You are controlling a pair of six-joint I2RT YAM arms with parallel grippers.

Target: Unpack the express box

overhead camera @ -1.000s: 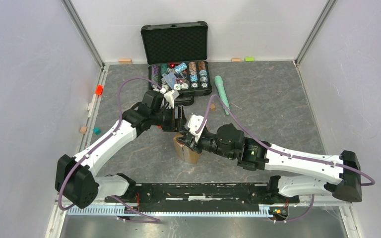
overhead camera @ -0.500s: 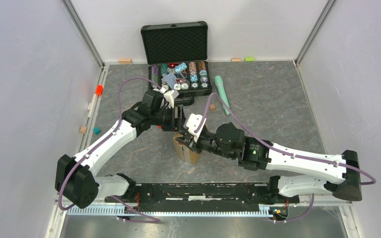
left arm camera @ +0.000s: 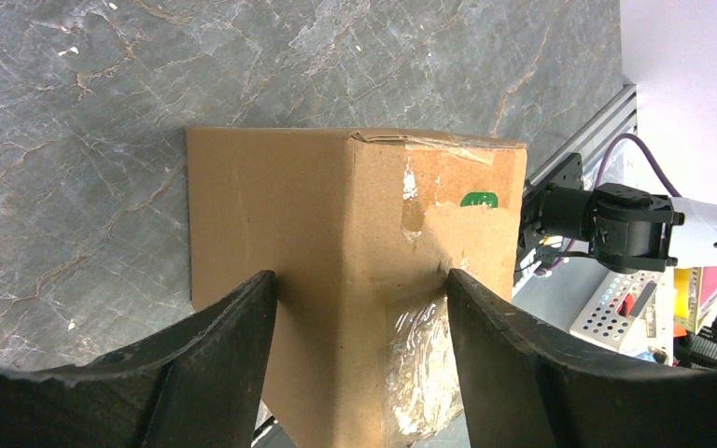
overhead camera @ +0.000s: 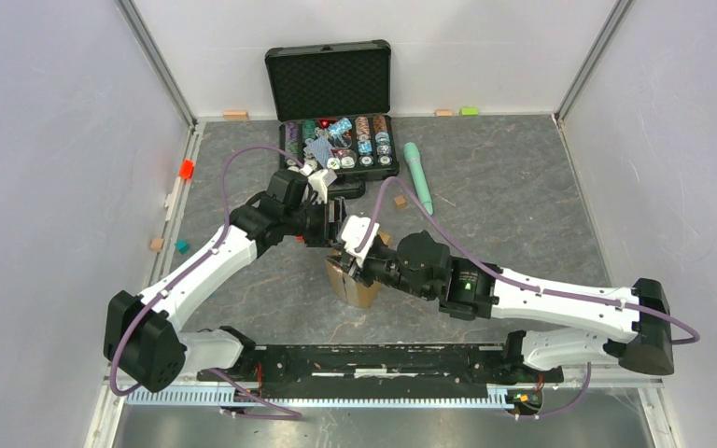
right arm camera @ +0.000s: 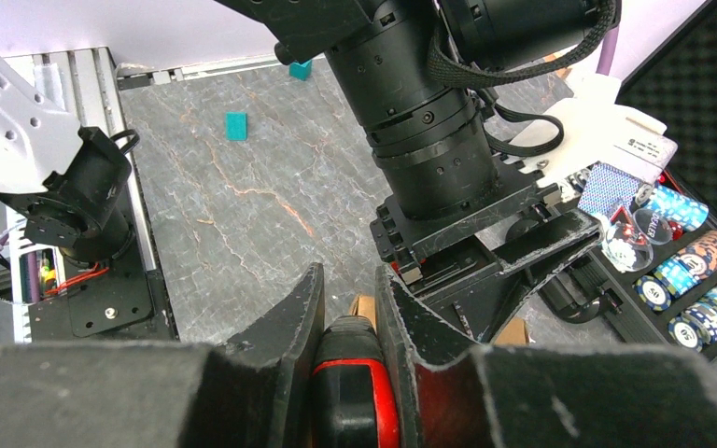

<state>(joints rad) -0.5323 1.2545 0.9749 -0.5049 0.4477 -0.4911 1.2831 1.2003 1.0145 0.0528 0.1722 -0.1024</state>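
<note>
Left jaws clamp green-stickered express box [left arm camera: 336, 252]; right jaws grip red-black tool [right arm camera: 350, 378].

Express box [overhead camera: 353, 285] sits mid-counter [overhead camera: 523, 205], before the chip case [overhead camera: 336, 131] at the rear edge. Left pincer [left arm camera: 359, 285] straddles the box from behind. Right pincer [right arm camera: 348, 280], with a tool [right arm camera: 355, 373] between its fingers, is above the box.

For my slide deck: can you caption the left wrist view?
Left tool grips the taped express box over the grey table.

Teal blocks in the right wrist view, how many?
2: one teal block on the mat, another farther back at its edge; the left arm could hide more.
</note>
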